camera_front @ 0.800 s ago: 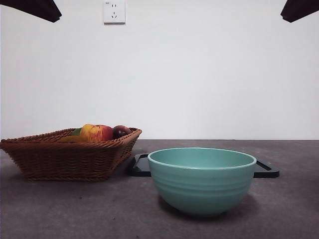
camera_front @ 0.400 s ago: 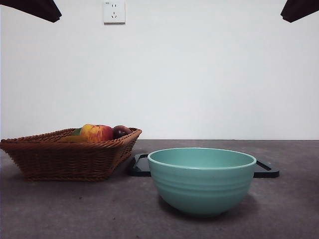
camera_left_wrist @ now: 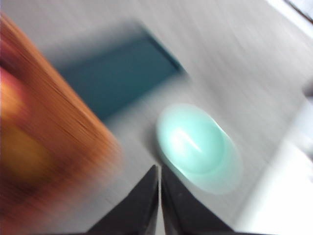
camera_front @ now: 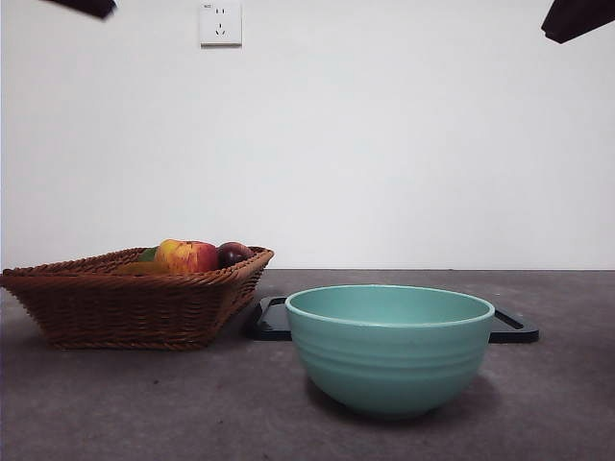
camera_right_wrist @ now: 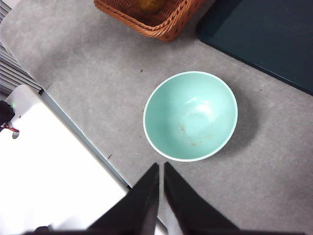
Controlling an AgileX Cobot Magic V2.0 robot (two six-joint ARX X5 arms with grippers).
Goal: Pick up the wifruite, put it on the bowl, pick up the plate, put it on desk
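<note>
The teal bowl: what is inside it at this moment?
Nothing shows inside the bowl: the right wrist view looks straight down into it and its bare bottom has only faint marks. No fruit is in it. From the front view its wall hides the inside.

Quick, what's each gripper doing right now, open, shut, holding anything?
Left gripper: shut, holding nothing.
Right gripper: shut, holding nothing, in the air to the right of the bowl.

The bowl (camera_front: 389,348) is showing a smooth teal glaze with a soft sheen and faint ridges, while the basket (camera_front: 135,300) is looking like rough woven brown wicker. The desk (camera_front: 144,403) is appearing matt, mottled grey-brown, and the tray (camera_right_wrist: 266,36) is looking dark, flat and smooth.
</note>
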